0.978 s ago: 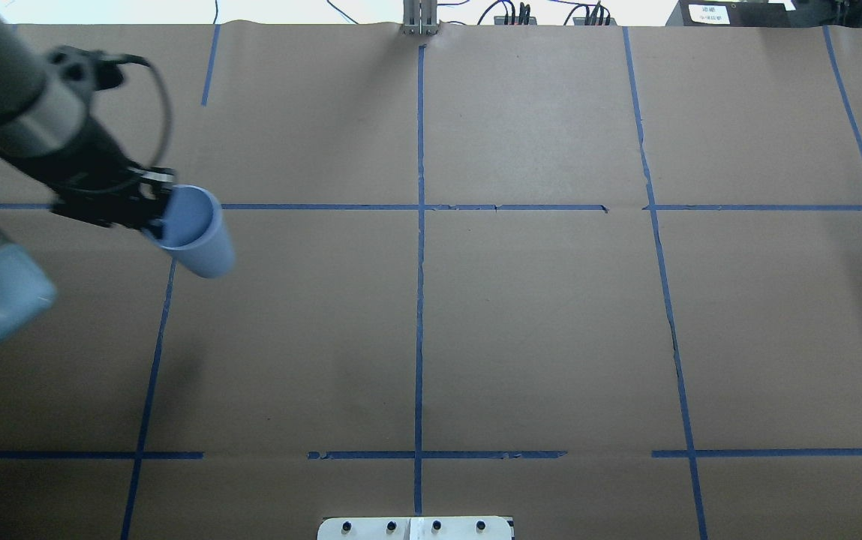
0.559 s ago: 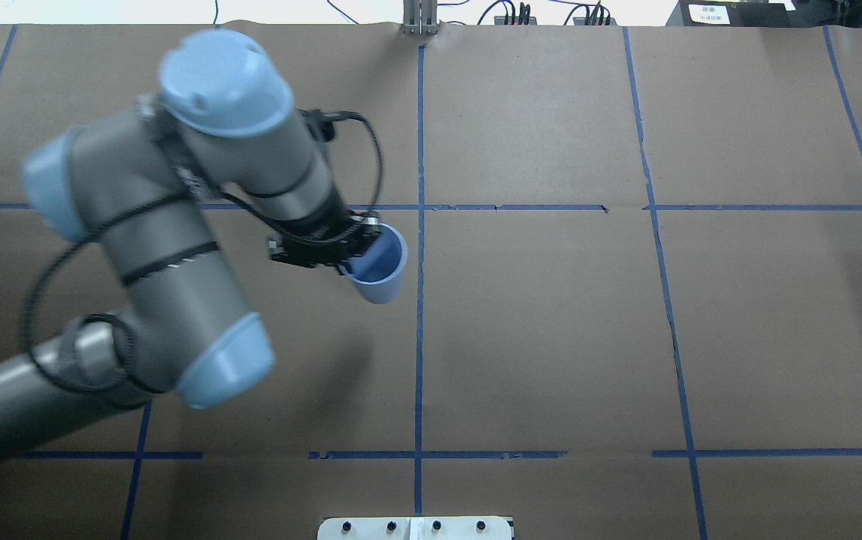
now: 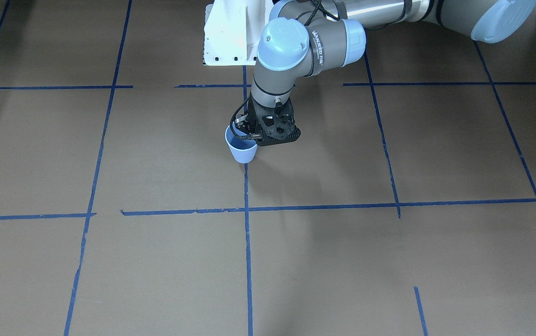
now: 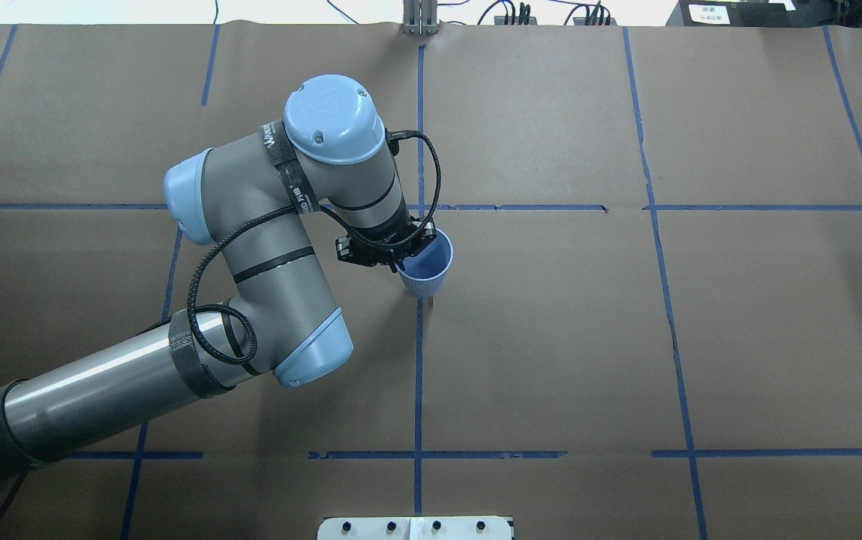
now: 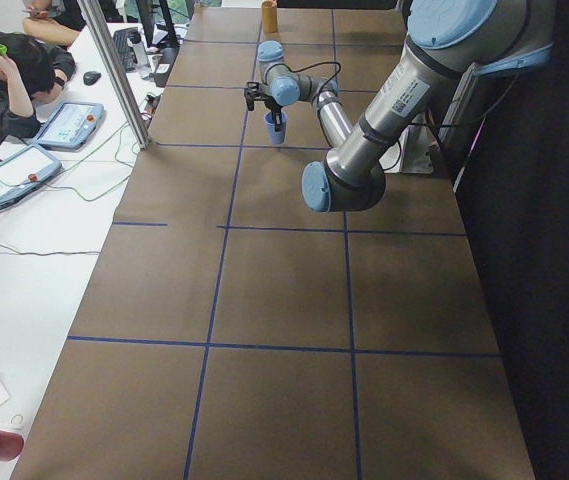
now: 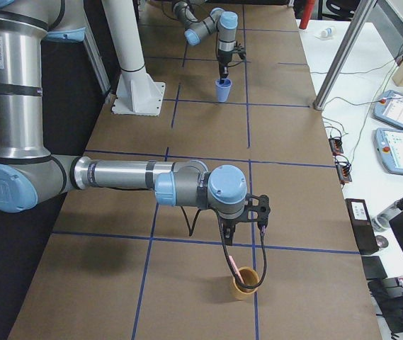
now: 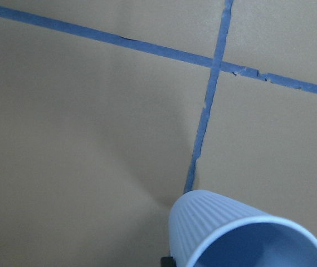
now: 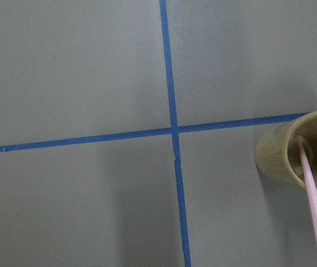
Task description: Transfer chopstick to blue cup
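The blue cup [image 4: 428,271] is a ribbed light-blue cup near the table's middle, on the central tape line. My left gripper [image 4: 405,255] is shut on its rim at the side nearer the arm. The cup also shows in the front view [image 3: 243,150] and the left wrist view [image 7: 225,228]. I cannot tell whether its base touches the paper. The chopstick [image 8: 314,200] is a thin pink stick that stands slanted in a tan cup [image 8: 278,161]. My right gripper [image 6: 228,248] hangs just above that tan cup [image 6: 244,285]. I cannot tell whether it is open or shut.
Brown paper with blue tape lines covers the table. The white robot base [image 3: 230,32] stands at the robot's edge. A metal post [image 5: 114,70], tablets [image 6: 398,142] and a seated person [image 5: 4,80] are on the operators' side table.
My left arm has swung from the table's left side toward the middle, carrying the blue cup, and has lowered it onto the central tape line.
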`<act>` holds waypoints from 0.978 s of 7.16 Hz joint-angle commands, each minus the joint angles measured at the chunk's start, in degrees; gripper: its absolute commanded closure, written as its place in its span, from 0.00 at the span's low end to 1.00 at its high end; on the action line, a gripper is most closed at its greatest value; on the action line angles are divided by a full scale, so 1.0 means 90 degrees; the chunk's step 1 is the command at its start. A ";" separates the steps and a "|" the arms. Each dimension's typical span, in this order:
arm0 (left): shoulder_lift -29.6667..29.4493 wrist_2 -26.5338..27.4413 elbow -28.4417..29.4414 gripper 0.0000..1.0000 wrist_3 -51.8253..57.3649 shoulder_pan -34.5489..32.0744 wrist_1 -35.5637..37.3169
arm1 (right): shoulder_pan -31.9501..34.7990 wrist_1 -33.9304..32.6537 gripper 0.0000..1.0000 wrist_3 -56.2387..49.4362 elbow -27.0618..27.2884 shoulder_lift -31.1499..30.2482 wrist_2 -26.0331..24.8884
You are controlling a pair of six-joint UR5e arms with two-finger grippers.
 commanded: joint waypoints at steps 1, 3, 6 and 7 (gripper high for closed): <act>0.0020 -0.0007 0.0077 0.83 0.0018 0.0050 -0.0185 | -0.0003 -0.0007 0.00 -0.0004 0.0006 0.0048 -0.0054; 0.0058 0.0003 0.0048 0.00 0.0047 0.0050 -0.0225 | 0.0007 -0.0007 0.00 0.0006 -0.0004 -0.0030 0.0013; 0.0155 -0.0065 -0.0379 0.00 0.0047 -0.0309 0.0085 | 0.0007 0.0012 0.00 0.0005 0.0005 -0.0040 -0.0035; 0.0195 -0.0307 -0.0807 0.00 0.0231 -0.0592 0.0609 | 0.0007 0.0022 0.00 -0.0033 -0.0004 -0.0030 -0.0035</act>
